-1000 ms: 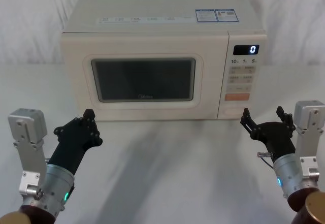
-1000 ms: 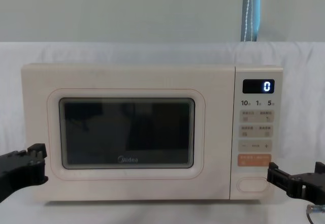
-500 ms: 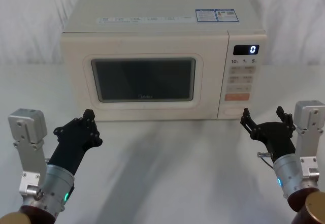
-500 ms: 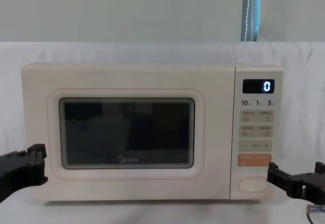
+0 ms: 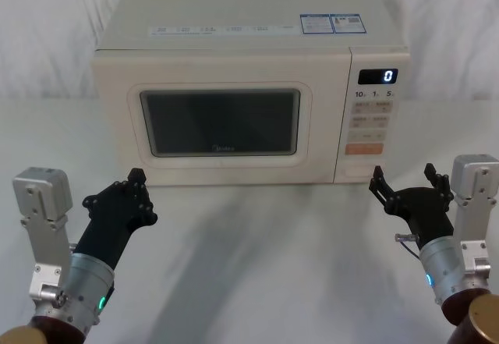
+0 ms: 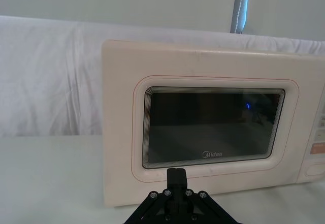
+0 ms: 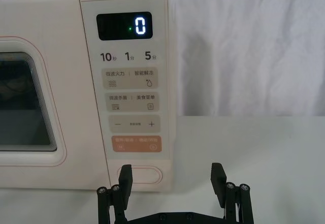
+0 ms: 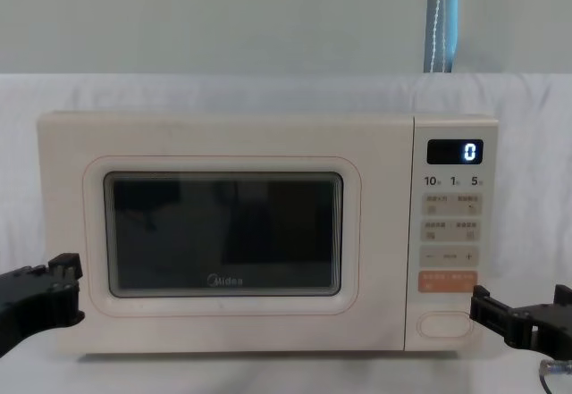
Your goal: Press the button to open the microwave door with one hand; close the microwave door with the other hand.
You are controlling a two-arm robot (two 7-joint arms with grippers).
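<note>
The cream microwave door (image 5: 220,122) with its dark window is closed flush with the oven front; it also fills the middle of the chest view (image 8: 223,233). The large pill-shaped button (image 5: 360,172) sits at the bottom of the control panel, under the orange key. My right gripper (image 5: 403,179) hovers open just in front of and slightly right of the button (image 7: 144,173), not touching it. Low and in front of the door's lower left corner, my left gripper (image 5: 134,182) is shut and empty, a short way off the door (image 6: 213,122).
The microwave stands on a white-draped table (image 5: 257,250) with a white cloth backdrop behind it. The control panel (image 5: 374,118) shows a lit "0" display above small keys. Open tabletop lies between the two arms and in front of the oven.
</note>
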